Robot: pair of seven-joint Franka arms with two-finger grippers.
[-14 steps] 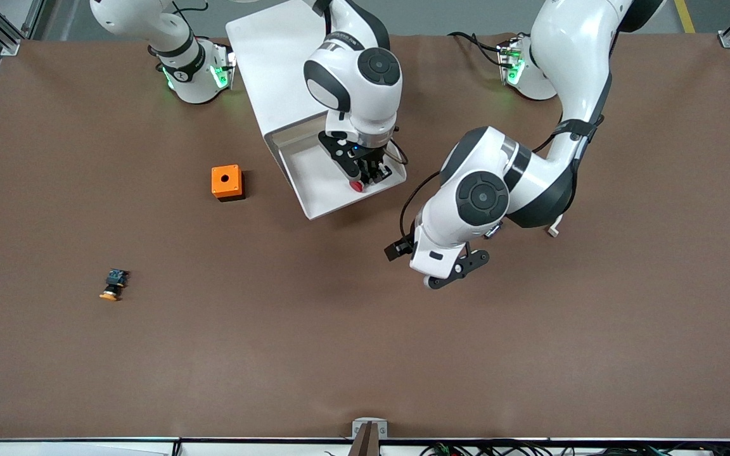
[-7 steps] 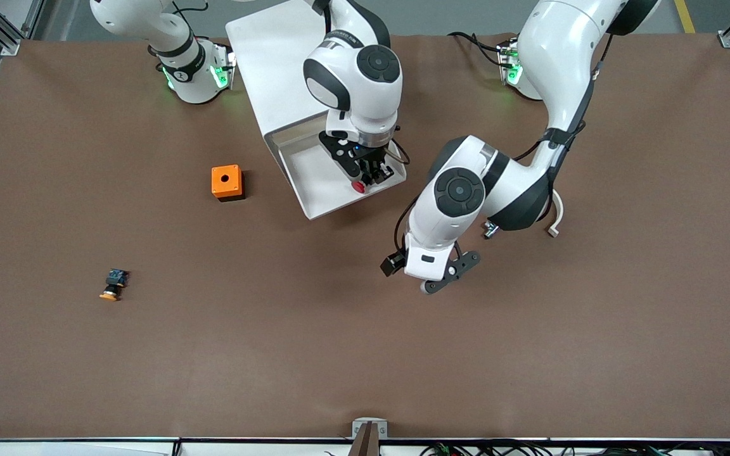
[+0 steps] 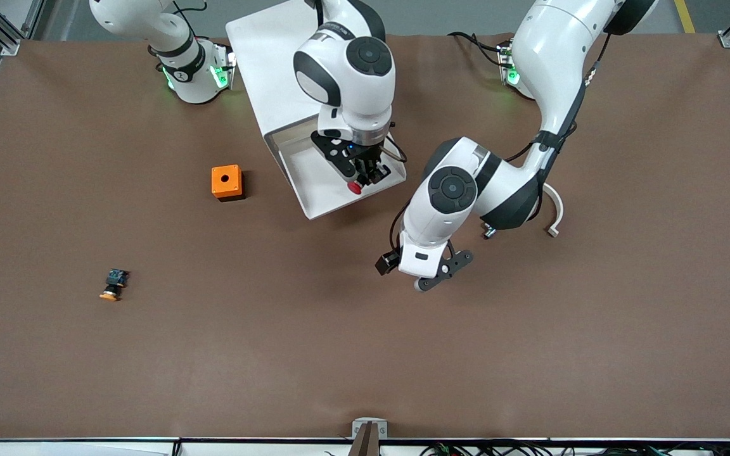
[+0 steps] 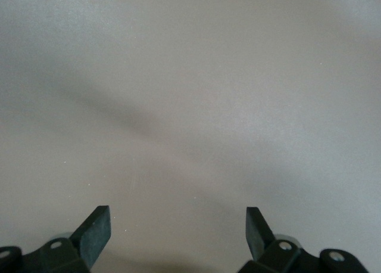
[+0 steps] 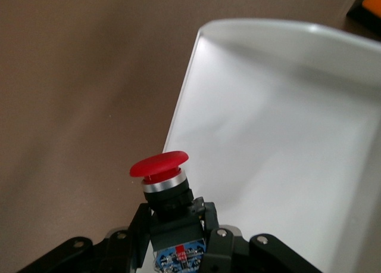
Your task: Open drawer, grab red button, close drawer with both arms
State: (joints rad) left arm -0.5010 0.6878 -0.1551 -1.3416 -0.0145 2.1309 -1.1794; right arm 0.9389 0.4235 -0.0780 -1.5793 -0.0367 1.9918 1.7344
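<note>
Right claw (image 3: 362,179) clenched on the red-capped black-and-blue push button (image 5: 161,179), now lifted above the open shallow white tray drawer (image 3: 314,190). Left claw (image 4: 177,234), fingers spread, has drifted over bare brown bench (image 3: 530,354); closing remains.

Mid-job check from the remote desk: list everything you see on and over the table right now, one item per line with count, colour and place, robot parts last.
table: one, brown top, under everything.
cabinet: one, white, by the robots' bases, toward the right arm's end.
drawer: one, white, pulled open from the cabinet toward the front camera.
button: one, red cap with black-and-blue body, held over the open drawer.
orange box: one, orange with a hole on top, on the table beside the drawer, toward the right arm's end.
orange-capped button: one, lying on the table, nearer the front camera than the orange box.
right hand: one, black fingers shut on the button, over the drawer.
left hand: one, black fingers open, over bare table, nearer the camera than the drawer.
</note>
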